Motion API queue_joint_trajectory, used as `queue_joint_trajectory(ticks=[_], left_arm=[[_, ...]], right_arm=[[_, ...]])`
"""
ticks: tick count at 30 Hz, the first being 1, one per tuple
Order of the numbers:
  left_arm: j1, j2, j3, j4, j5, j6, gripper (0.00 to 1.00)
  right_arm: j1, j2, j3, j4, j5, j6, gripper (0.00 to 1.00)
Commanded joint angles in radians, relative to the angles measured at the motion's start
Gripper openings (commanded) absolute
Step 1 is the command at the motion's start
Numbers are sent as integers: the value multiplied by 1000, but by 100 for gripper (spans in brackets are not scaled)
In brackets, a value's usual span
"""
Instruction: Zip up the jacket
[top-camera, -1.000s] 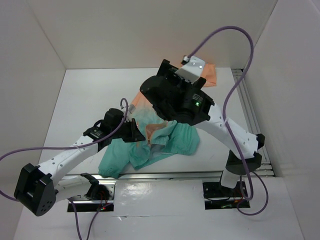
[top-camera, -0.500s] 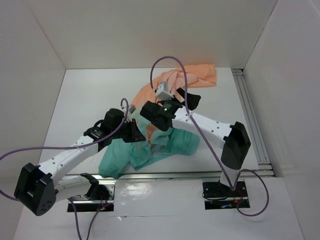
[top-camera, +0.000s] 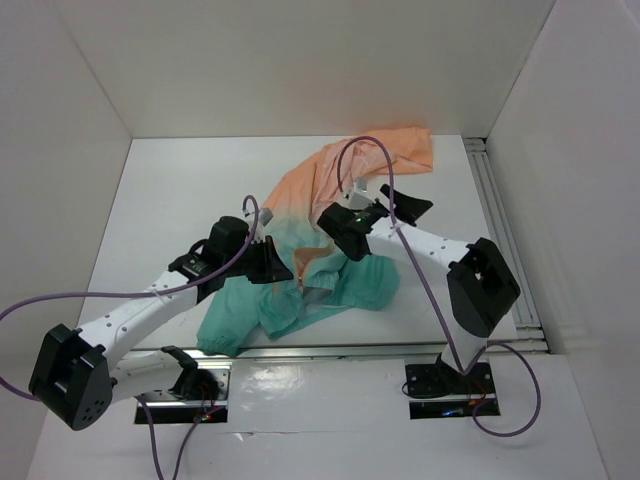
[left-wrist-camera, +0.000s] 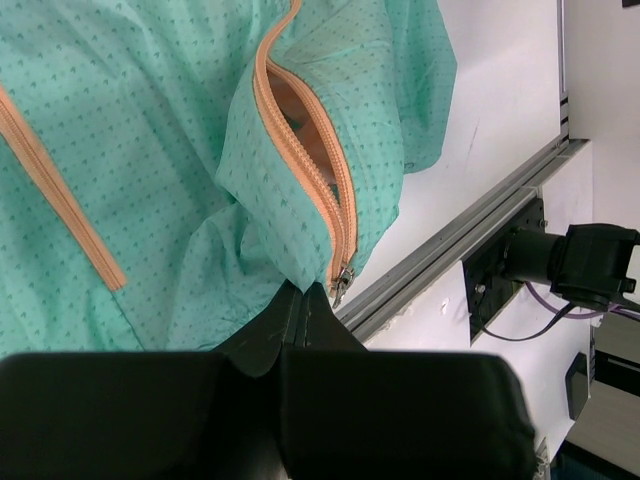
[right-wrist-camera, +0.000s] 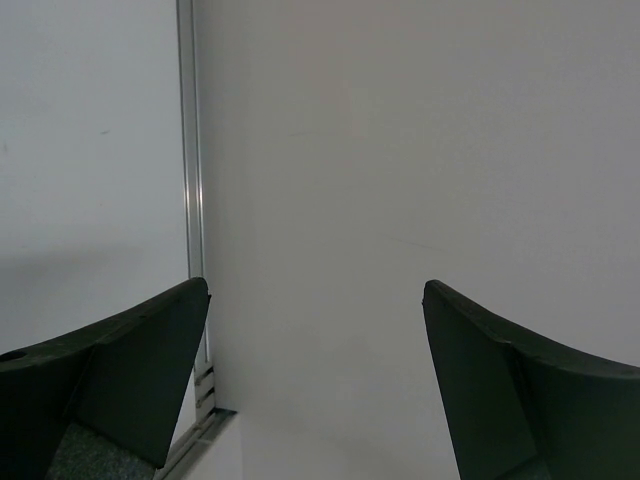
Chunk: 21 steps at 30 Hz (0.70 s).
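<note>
The aluminium rail (top-camera: 330, 350) along the table's near edge serves as the reference. The thin soft fabric jacket (top-camera: 365, 280), fading from teal-green to peach-orange, lies crumpled on the white table (top-camera: 160, 190) just beyond the rail. Its teal end is nearest the rail and its orange end reaches furthest away, toward the far right corner. Just beyond the rail, the left gripper (top-camera: 275, 268) rests on the teal portion with its jaws fully closed, pinching the fabric edge at the lower end of the orange front zipper (left-wrist-camera: 310, 170). The metal slider (left-wrist-camera: 342, 280) sits at this lower end, just beside the fingertips (left-wrist-camera: 305, 310). Above the slider the two zipper halves stand apart. A separate straight orange pocket zip (left-wrist-camera: 60, 190) crosses the teal fabric to one side. Further from the rail, the right gripper (top-camera: 400, 203) hangs over the mid-section of the jacket. Its jaws are spread wide with nothing held between them, and its wrist view shows mostly the white wall (right-wrist-camera: 400, 150).
</note>
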Motion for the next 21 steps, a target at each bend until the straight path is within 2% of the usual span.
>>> queue_joint_trajectory(ticks=[1,3,7,12,14,16,17,21], left_arm=[[-5,2,1,49,16,0,0],[-5,2,1,49,16,0,0],[-5,-7,1,49,5,0,0],[-5,-18,1,40,5,0,0],[-5,-18,1,40,5,0,0],[-5,-18,1,40,5,0,0],[-5,-18,1,40,5,0,0],[-5,-18,1,49,16,0,0]], right_arm=[[-59,-15,10,86,-50,0,94],[-101,13,21,52,-88,40,94],[-166,123,173,-74,-211,187,94],[-285,217,277,-177,-360,272,94],[-333,282,355,-256,-398,377,95],[-410,327,404,-298,-398,445,95],[-454,365,456,-353,-363,552,98],[-534,376,520,-318,-399,597,100]])
